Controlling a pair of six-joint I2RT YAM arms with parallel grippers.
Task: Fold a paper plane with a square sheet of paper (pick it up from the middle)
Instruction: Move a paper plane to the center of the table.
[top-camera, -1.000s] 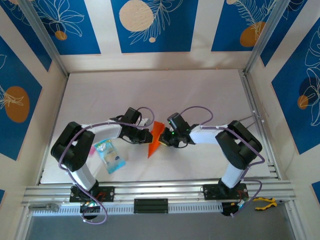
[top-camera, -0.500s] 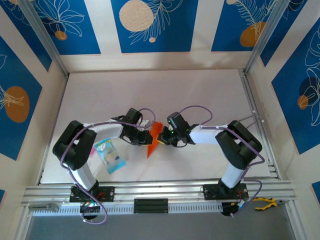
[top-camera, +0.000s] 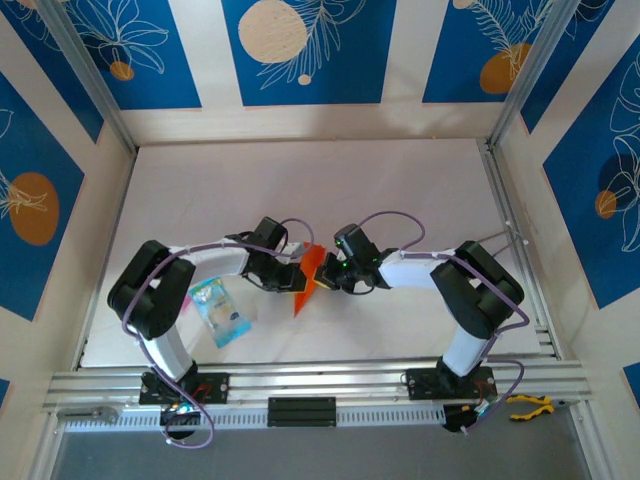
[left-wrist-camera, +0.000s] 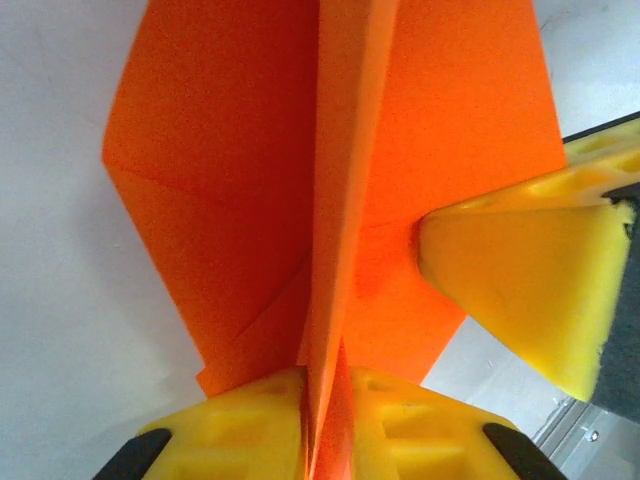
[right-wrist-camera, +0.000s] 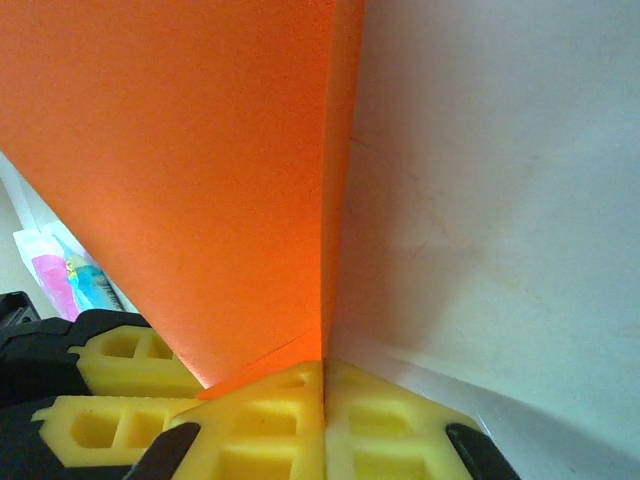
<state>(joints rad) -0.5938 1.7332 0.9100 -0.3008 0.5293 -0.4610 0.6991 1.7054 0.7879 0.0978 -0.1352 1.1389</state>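
The bright orange sheet of paper (top-camera: 303, 298) is folded into a slim pointed shape with a centre crease and stands on edge between both grippers at the table's middle front. My left gripper (top-camera: 297, 276) is part open around the raised centre fold (left-wrist-camera: 330, 200), its yellow pads (left-wrist-camera: 240, 430) on either side of it. From the other side, my right gripper (top-camera: 323, 277) is shut on the paper's edge (right-wrist-camera: 200, 150). In the left wrist view a yellow right finger (left-wrist-camera: 520, 270) presses against the paper's flap. The right wrist view has the left fingers (right-wrist-camera: 110, 370) at lower left.
A small blue and clear plastic packet (top-camera: 220, 310) lies left of the paper, beside the left arm, and shows again in the right wrist view (right-wrist-camera: 55, 265). An aluminium rail (top-camera: 320, 380) runs along the near edge. Patterned walls close in the white table (top-camera: 300, 190).
The left arm has shifted slightly to the right. The paper and both grips stay as they were.
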